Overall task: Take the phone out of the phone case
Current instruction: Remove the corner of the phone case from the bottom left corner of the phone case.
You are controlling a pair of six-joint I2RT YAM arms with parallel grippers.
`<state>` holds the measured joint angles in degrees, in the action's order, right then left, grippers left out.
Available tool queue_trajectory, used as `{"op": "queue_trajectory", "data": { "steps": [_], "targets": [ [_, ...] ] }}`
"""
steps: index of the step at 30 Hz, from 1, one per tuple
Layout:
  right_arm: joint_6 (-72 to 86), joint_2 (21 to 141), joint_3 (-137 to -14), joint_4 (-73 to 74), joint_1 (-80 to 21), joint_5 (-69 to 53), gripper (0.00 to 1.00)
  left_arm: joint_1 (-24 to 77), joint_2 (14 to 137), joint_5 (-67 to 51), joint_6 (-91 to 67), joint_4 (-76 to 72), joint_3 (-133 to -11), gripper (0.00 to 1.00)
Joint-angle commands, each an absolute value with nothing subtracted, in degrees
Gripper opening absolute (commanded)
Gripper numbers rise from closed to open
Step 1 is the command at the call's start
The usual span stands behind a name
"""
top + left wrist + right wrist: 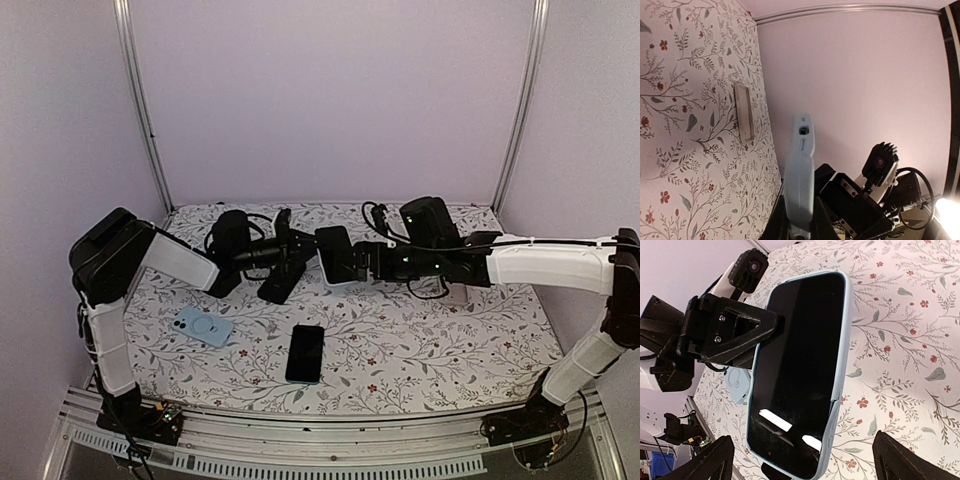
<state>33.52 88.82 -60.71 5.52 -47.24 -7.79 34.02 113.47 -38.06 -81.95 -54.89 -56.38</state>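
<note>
A black phone [800,360] in a light blue phone case [842,370] hangs in the air above the middle of the table. My left gripper [318,255] is shut on one long edge of it; in the left wrist view the case [800,175] rises edge-on from between the dark fingers [826,222]. My right gripper [812,462] stands wide open just in front of the screen, one fingertip to each side and neither touching. Along one long side, the case rim [834,407] looks lifted away from the phone.
A second light blue case [203,326] and a bare black phone [305,353] lie on the floral tablecloth [420,350] near the front. A small pale block [457,293] sits under the right arm. Walls close the back and sides.
</note>
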Motion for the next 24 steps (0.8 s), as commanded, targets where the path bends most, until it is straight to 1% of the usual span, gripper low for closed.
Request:
{"op": "queue_trajectory", "data": {
  "steps": [1, 4, 8, 15, 19, 24],
  "targets": [
    [32.3, 86.5, -63.2, 1.2, -47.2, -11.1, 0.99, 32.3, 110.4, -43.8, -84.8, -73.1, -54.7, 0.0],
    [32.7, 86.9, -63.8, -2.6, -47.2, -15.8, 0.97, 31.8, 109.0, -44.9, -84.9, -76.3, -53.8, 0.0],
    [33.9, 88.0, -64.8, -6.3, -47.2, -22.8, 0.91, 31.6, 106.8, -45.4, -83.8, -78.7, -52.7, 0.0],
    [38.5, 90.8, -65.2, -12.8, -46.9, -30.5, 0.76, 31.2, 103.7, -43.3, -82.1, -79.5, -50.5, 0.0],
    [41.2, 92.3, -65.3, -17.2, -46.9, -35.3, 0.62, 31.0, 101.2, -40.1, -79.8, -77.7, -48.1, 0.0],
    [43.6, 93.9, -65.1, -19.7, -47.0, -37.7, 0.42, 30.9, 97.3, -36.4, -76.5, -75.0, -45.8, 0.0]
  ]
}}
